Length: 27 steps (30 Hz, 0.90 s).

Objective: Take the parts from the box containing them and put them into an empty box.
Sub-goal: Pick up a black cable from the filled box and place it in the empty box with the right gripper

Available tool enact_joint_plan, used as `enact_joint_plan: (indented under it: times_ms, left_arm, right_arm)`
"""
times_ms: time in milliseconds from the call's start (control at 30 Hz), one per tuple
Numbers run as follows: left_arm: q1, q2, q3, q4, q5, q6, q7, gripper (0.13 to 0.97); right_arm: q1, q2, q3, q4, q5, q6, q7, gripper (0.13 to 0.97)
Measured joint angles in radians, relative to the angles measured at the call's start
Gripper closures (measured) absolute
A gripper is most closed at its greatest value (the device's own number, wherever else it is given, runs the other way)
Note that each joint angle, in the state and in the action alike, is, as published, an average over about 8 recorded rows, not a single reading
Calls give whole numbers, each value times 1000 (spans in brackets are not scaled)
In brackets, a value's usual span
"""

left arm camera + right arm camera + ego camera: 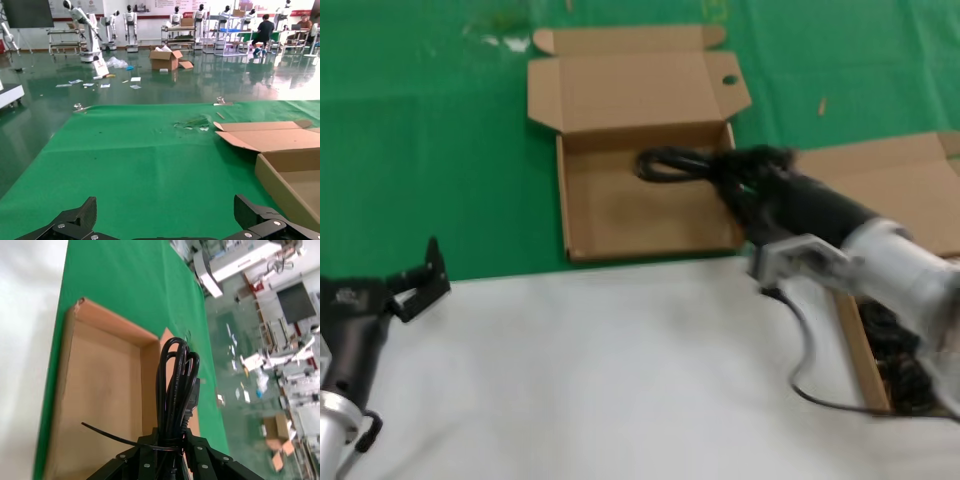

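Power cord (175, 390) | black, looped slim bundle | clamped in right end effector (172, 447)

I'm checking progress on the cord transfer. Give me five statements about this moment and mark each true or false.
1. The right pincer holds a cord bundle. True.
2. That bundle hangs over the box with the holed tab. True.
3. The left pincer grips a cord. False: it is open and holds nothing, near the edge of the white cloth.
4. The holed-tab box already has several cords lying on its floor. False: its floor looks bare.
5. More cords show in the other box, beside the right arm. True.
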Motion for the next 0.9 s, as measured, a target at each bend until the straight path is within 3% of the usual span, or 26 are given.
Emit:
enact_joint_plan:
  times_ms: [200, 333, 767, 900]
  left_arm:
    - [0, 0, 0, 0, 0, 0, 0, 132]
    - [0, 0, 0, 0, 0, 0, 0, 132]
    - [0, 0, 0, 0, 0, 0, 0, 132]
    - [0, 0, 0, 0, 0, 0, 0, 132]
  right_arm:
    - [57, -229, -8, -249, 0, -85, -122, 863]
    - [82, -321, -10, -376, -4, -135, -160, 863]
    - [93, -356, -10, -428, -8, -161, -166, 853]
    - [93, -356, -10, -428, -8, -161, -166, 817]
